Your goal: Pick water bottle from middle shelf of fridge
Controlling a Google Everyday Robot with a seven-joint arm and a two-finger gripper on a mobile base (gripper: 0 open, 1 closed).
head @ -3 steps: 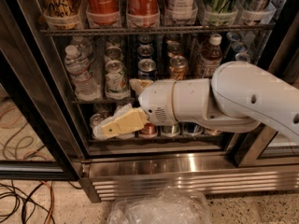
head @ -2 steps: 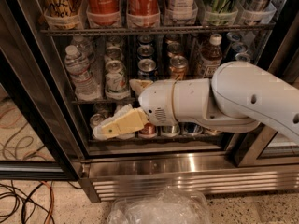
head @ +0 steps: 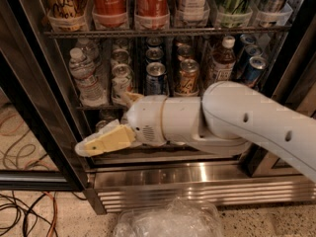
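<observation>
The water bottle point(head: 83, 78), clear and ribbed with a white cap, stands at the left end of the middle shelf point(head: 98, 107) of the fridge point(head: 44, 117). A second clear bottle point(head: 90, 47) stands behind it. My gripper point(head: 98, 143), a yellowish wedge on the white arm point(head: 232, 120), points left in front of the fridge's bottom shelf. It is below the water bottle, slightly to its right, and apart from it. The arm hides the lower right of the fridge interior.
Several cans point(head: 155, 78) and an amber-drink bottle point(head: 223, 58) share the middle shelf. Red cola cans point(head: 109, 1) stand on the rack above. The steel base grille point(head: 197, 186) is below. A crumpled plastic bag point(head: 168, 221) and cables point(head: 24, 211) lie on the floor.
My arm and gripper have moved left and down, only slightly, still in front of the bottom shelf and below the water bottle.
</observation>
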